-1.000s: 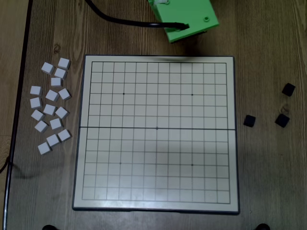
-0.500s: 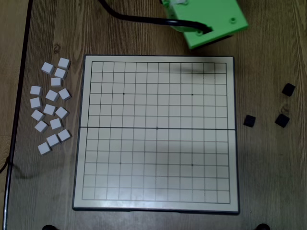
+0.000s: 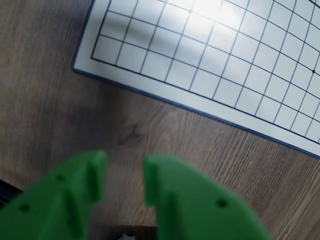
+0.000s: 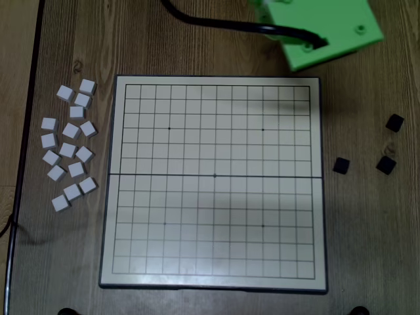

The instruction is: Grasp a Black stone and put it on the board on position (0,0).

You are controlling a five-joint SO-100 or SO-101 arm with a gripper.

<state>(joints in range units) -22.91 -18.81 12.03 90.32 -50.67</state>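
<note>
Three black stones lie on the wooden table right of the board in the overhead view: one [image 4: 394, 122] further back, one [image 4: 386, 165] nearer, and one [image 4: 341, 165] closest to the board's edge. The white gridded board [image 4: 213, 184] holds no stones. My green arm [image 4: 325, 29] sits beyond the board's top right corner in the overhead view. In the wrist view my gripper [image 3: 125, 177] is open and empty above bare wood, with a corner of the board [image 3: 200, 60] ahead of it. No black stone shows in the wrist view.
Several white stones [image 4: 71, 144] lie scattered on the table left of the board. A black cable [image 4: 216, 23] runs along the top of the overhead view to the arm. The table's left edge [image 4: 26, 131] is near the white stones.
</note>
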